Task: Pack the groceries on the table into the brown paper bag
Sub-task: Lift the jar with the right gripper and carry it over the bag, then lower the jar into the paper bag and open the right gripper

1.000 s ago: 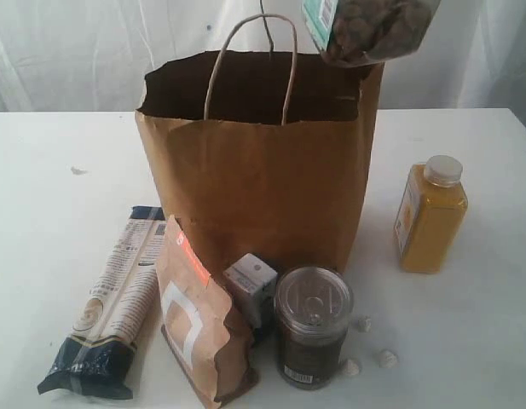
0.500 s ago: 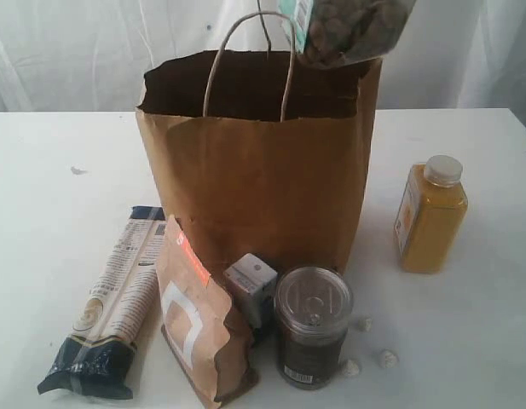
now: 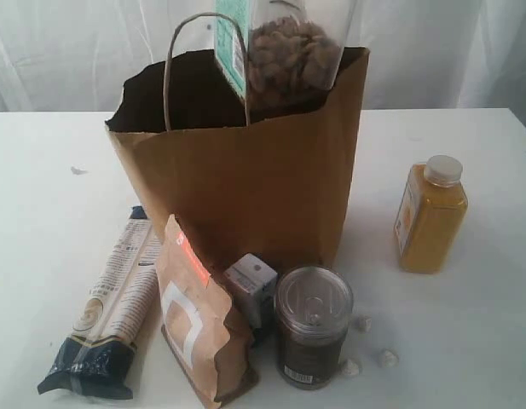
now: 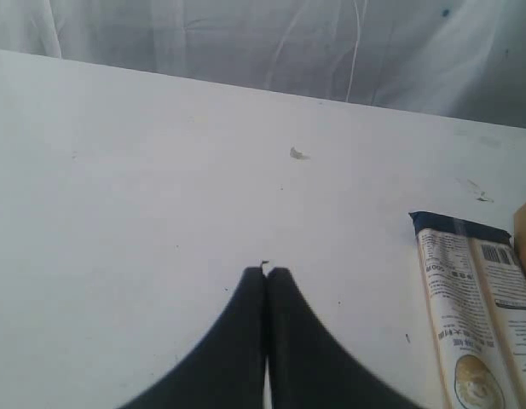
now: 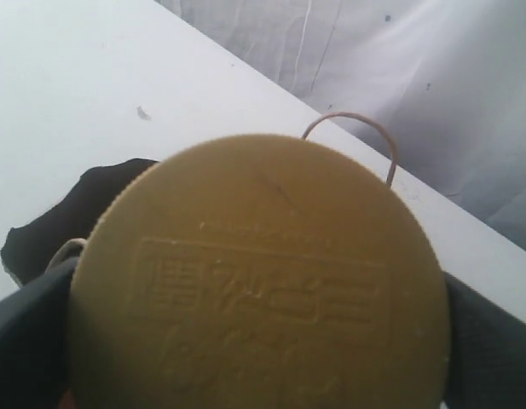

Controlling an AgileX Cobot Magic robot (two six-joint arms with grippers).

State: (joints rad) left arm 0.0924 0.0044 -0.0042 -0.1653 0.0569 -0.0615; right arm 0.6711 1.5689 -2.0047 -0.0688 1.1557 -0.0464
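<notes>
The right gripper [image 5: 258, 341] clamps a yellow-lidded jar [image 3: 288, 55] partway inside the paper bag [image 3: 245, 187] mouth; the left gripper [image 4: 267, 281], closed and empty, hangs above the table [image 4: 118, 170].

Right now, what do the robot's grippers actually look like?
The left gripper has two smooth black fingers that taper to narrow tips. The right gripper shows only the edges of dark grey, matte fingers. No cables or markings are visible, and the arms are out of view.
</notes>
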